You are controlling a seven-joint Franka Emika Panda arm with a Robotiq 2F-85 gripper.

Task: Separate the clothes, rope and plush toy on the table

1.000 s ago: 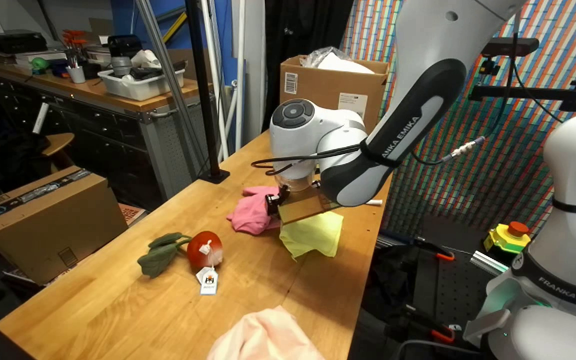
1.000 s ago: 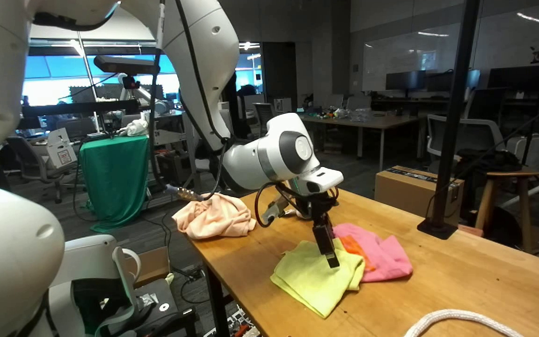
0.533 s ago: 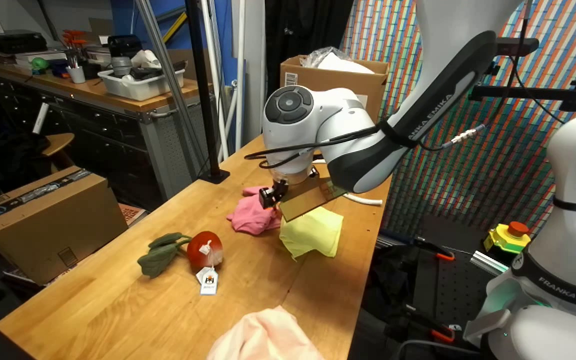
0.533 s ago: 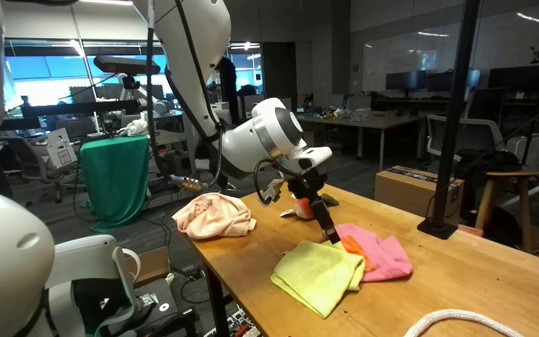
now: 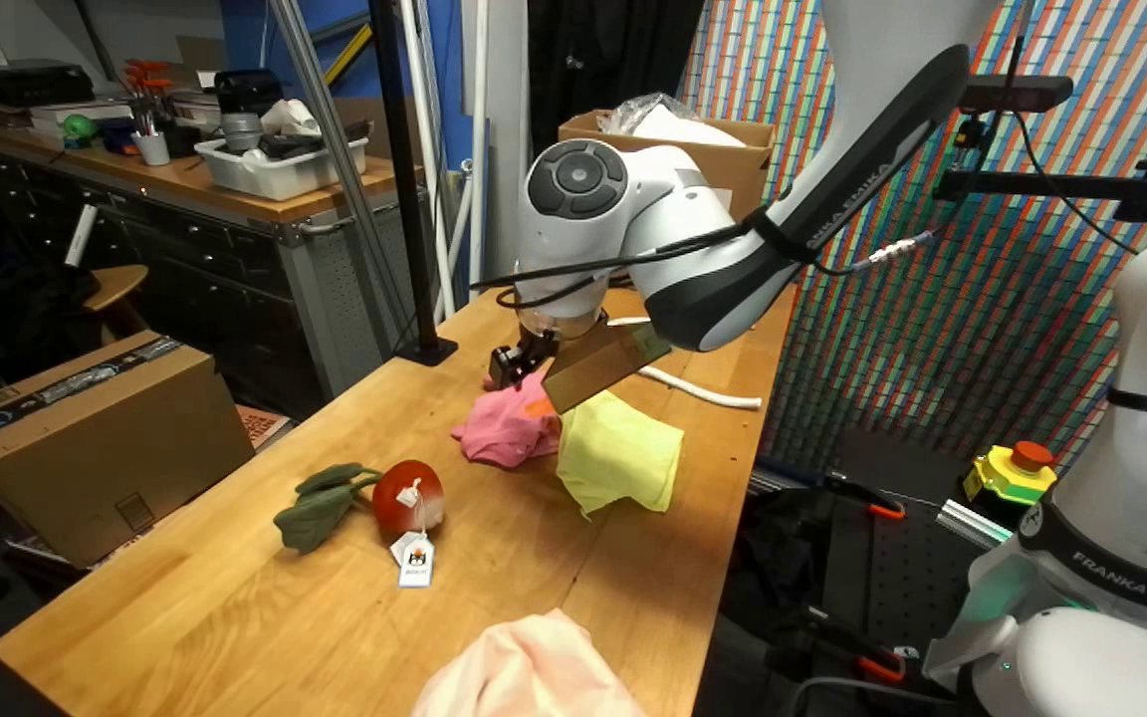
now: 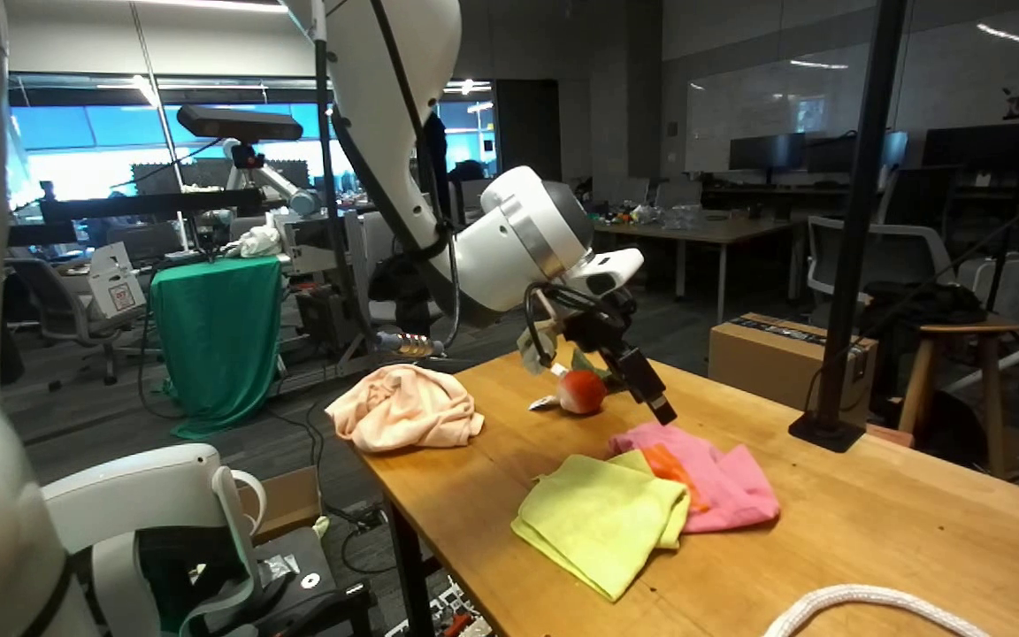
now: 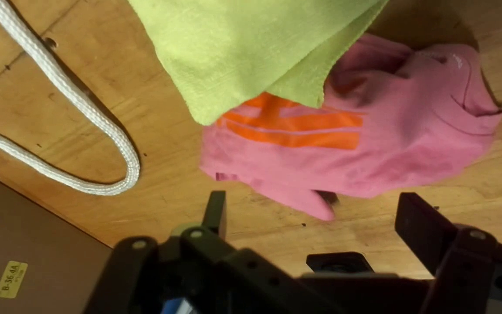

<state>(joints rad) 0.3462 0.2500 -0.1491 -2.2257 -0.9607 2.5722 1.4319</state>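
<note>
My gripper [image 7: 314,209] is open and empty in the wrist view. In both exterior views the gripper [image 5: 524,368] [image 6: 651,402] hangs above the table, over the pink cloth and apart from it. The pink cloth [image 5: 504,428] [image 6: 735,495] [image 7: 408,135] has an orange print and lies crumpled. The yellow-green cloth [image 5: 623,458] [image 6: 598,522] [image 7: 242,48] lies folded, partly over the pink one. The peach cloth [image 5: 534,667] [image 6: 408,411] lies in a heap at a table edge. The white rope [image 5: 703,391] [image 6: 872,594] [image 7: 76,96] lies bent. The red plush toy [image 5: 404,498] [image 6: 580,392] has green leaves and tags.
The wooden table [image 5: 265,597] has a black post [image 5: 424,339] [image 6: 832,425] standing at one edge. A large cardboard box [image 5: 673,164] stands behind the rope's end of the table. Another cardboard box [image 5: 106,448] [image 6: 784,358] stands beside the table, below its top.
The open gripper has risen from over the yellow-green cloth and moved across above the pink cloth. The cloths, rope and plush toy stay in place.
</note>
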